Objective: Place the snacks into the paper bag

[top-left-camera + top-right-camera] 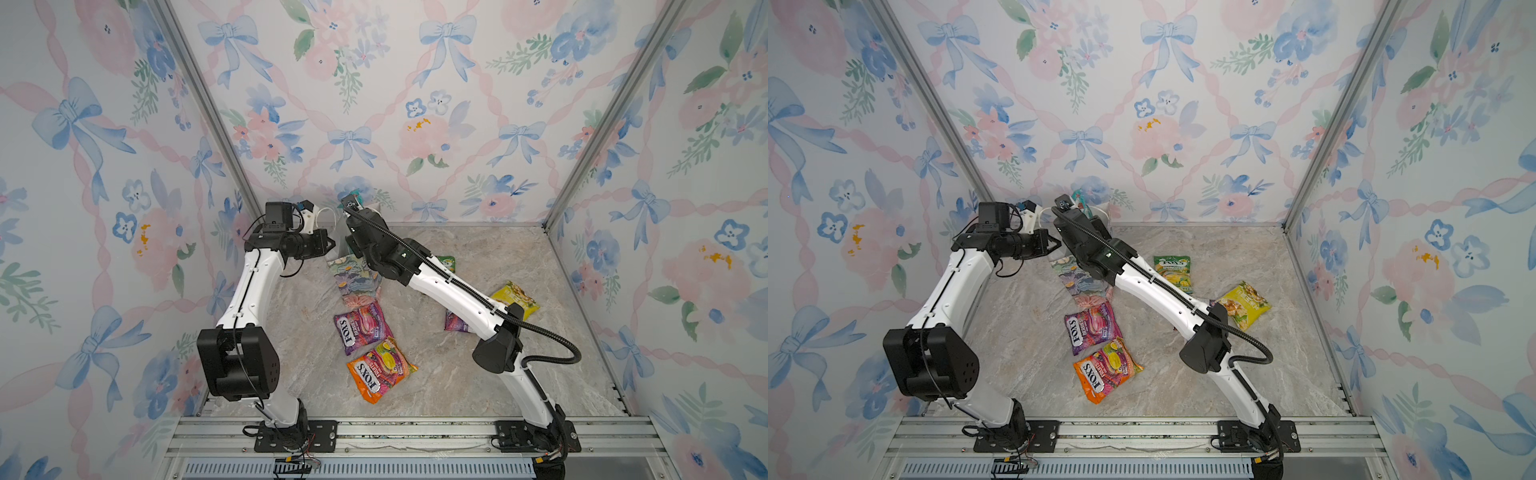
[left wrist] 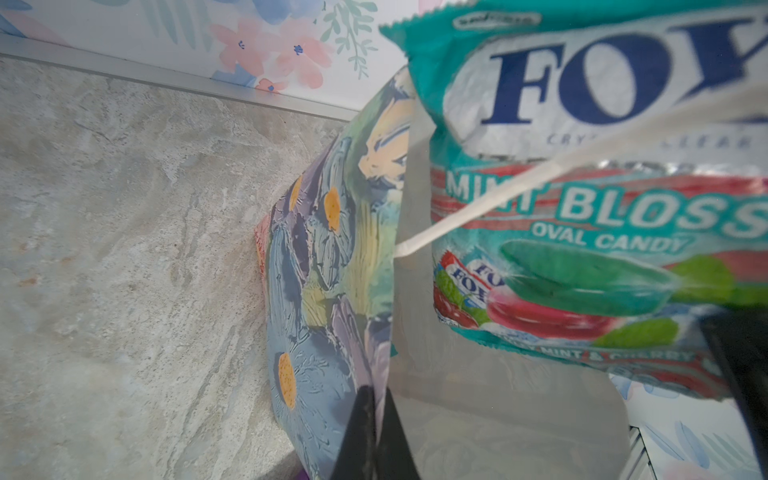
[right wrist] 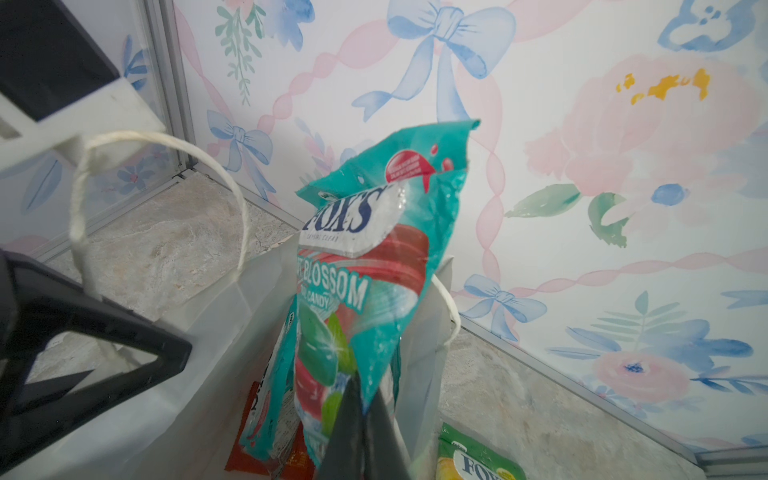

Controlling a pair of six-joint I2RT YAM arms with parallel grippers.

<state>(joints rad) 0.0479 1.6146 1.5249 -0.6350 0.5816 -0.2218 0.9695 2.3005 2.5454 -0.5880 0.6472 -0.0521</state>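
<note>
**Enclosed work cell, near to far.** A metal rail runs along the near edge; beyond it lies a marble-patterned worktop, closed in on three sides by walls papered with blue bows and pink flowers. Nearest lies an orange packet, with a purple packet just behind it; a yellow packet sits to the right, and a green packet farther back. The paper bag stands towards the rear, a red packet inside it, its white cord handle arching up. The left claw is closed, pinching one bag wall at the rim; the right claw is closed on the edge of a teal packet, which stands in the bag's mouth, lower part inside, top above the rim.
</note>
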